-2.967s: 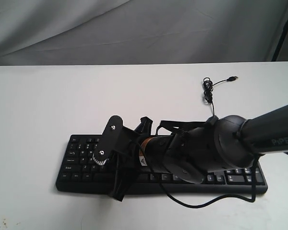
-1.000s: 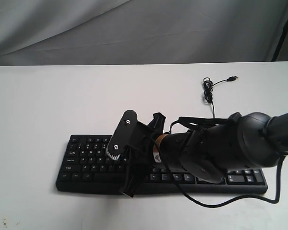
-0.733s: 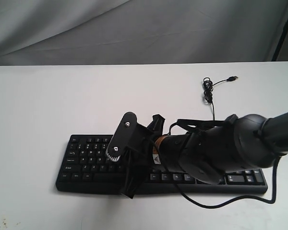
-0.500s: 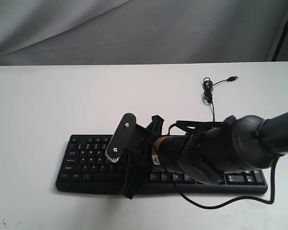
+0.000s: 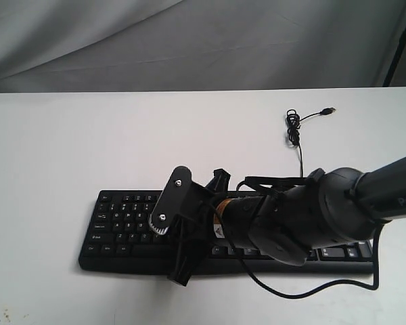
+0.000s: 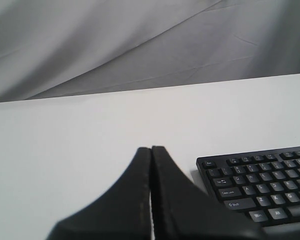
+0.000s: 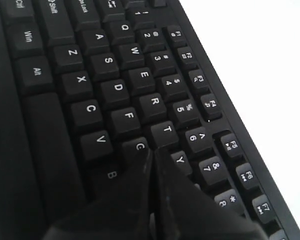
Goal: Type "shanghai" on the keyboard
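On a white table (image 5: 88,149) before a grey drape (image 5: 189,40), the keyboard (image 5: 122,223) lies lower centre while the right gripper (image 7: 152,152), jaws together, points at the G-H keys (image 7: 139,145), seemingly mid-word, next needing a short precise sidestep; the left gripper (image 6: 151,149), likewise pinched, hangs aside.
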Tool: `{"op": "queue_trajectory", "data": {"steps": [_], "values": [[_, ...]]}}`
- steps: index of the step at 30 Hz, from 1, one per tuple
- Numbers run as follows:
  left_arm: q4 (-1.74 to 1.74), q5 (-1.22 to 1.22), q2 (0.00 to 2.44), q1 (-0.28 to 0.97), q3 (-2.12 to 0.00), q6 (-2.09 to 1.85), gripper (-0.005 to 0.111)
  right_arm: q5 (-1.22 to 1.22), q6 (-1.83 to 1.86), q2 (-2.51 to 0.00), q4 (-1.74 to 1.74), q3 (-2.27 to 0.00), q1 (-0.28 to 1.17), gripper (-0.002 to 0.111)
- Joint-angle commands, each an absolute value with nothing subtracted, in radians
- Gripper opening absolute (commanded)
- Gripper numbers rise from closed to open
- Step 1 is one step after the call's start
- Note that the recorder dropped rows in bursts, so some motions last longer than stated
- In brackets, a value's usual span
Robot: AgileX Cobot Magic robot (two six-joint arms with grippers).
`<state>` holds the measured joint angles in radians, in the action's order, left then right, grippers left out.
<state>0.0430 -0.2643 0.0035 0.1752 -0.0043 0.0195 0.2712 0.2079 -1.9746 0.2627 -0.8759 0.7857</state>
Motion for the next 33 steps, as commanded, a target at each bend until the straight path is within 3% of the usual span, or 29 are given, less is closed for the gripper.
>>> {"op": "queue_trajectory", "data": {"steps": [1, 27, 33], "values": [[0.048, -0.259, 0.0, 0.179, 0.0, 0.022, 0.0, 0.285, 0.208, -1.976, 0.259, -0.87, 0.778, 0.0], [0.048, -0.259, 0.0, 0.179, 0.0, 0.022, 0.0, 0.277, 0.21, -1.972, 0.259, -0.88, 0.778, 0.0], [0.048, -0.259, 0.0, 0.179, 0.0, 0.022, 0.0, 0.153, 0.21, -1.948, 0.275, -0.98, 0.811, 0.0]]}}
